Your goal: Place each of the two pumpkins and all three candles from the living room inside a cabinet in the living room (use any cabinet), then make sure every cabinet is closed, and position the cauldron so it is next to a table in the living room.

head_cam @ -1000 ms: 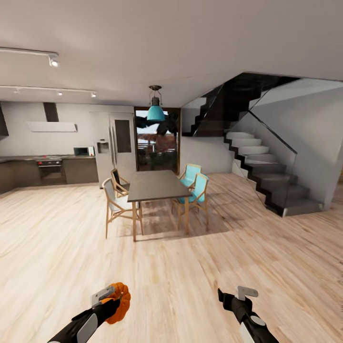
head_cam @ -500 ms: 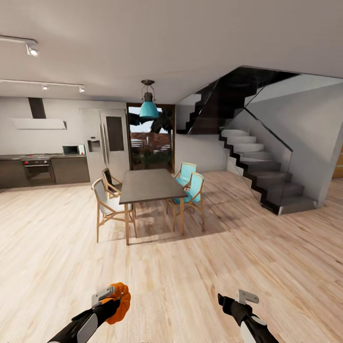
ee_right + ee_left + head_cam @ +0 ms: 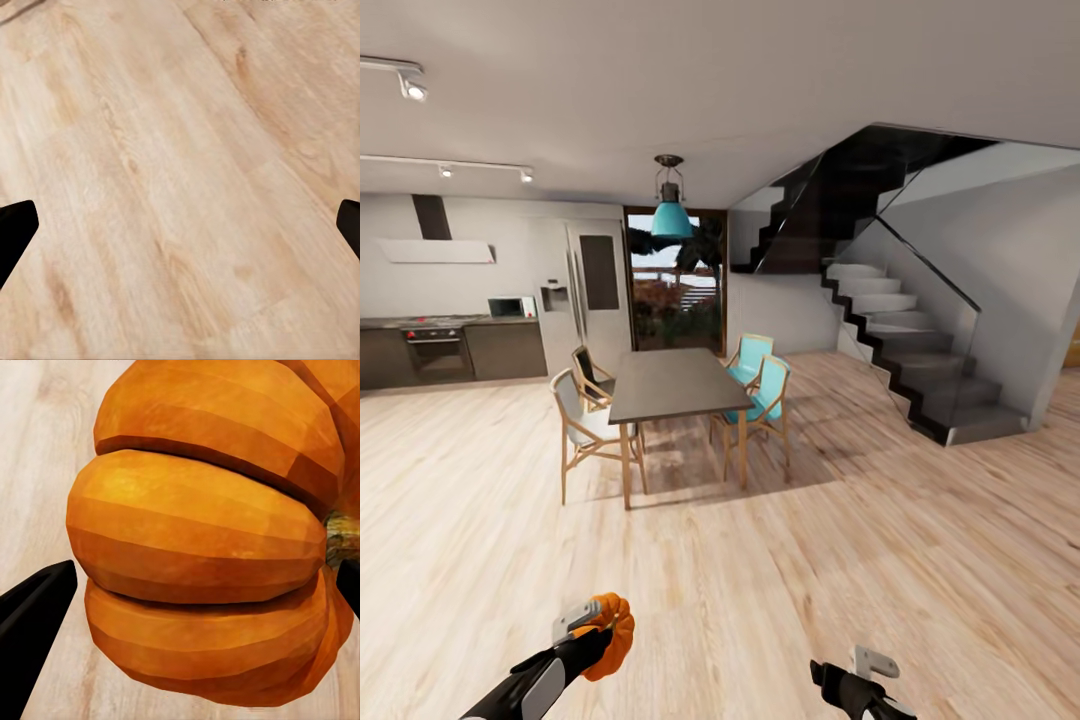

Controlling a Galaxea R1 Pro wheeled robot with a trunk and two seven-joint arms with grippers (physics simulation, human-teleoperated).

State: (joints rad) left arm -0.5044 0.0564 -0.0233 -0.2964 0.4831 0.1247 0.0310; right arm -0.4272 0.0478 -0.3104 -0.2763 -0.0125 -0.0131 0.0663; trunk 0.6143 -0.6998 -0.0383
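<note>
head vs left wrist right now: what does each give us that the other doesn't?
Head view alone: the room, meaning the dining table with its chairs, the staircase, the kitchen units along the far wall, plus the right gripper held low with nothing in it.

Left wrist view alone: close detail of the pumpkin's ribs and its stem end, with a dark fingertip on either side.

Both: the orange pumpkin clamped in the left gripper, and pale wood floor beneath it.
</note>
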